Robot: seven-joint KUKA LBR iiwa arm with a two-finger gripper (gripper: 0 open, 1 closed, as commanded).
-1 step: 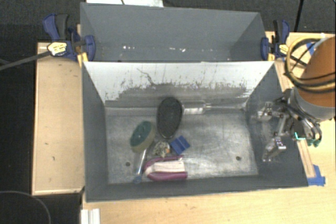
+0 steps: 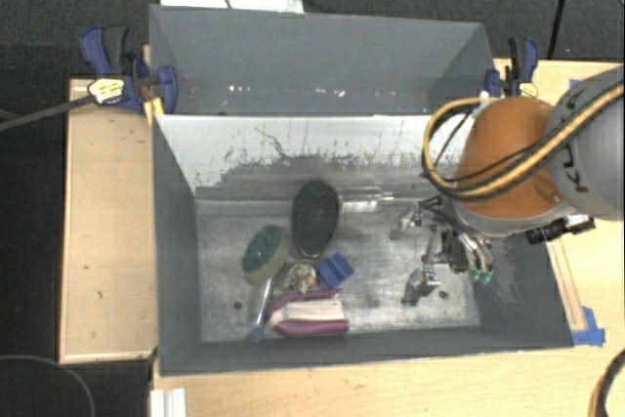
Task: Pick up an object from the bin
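Note:
My gripper (image 2: 415, 255) hangs low over the right part of the bin floor, open, with bare floor between its fingertips (image 2: 422, 288). The nearest loose things lie to its left. A small blue block (image 2: 334, 270) sits about mid-floor. A dark grey oval thing (image 2: 315, 218) lies behind the block. A clear, thin thing (image 2: 359, 202) rests near the back wall.
Further left lie a round green-topped thing (image 2: 263, 250), a purple and white packet (image 2: 311, 316) at the front wall, and small bits (image 2: 298, 279) between them. The arm's orange cover and cables hang above the bin's right side.

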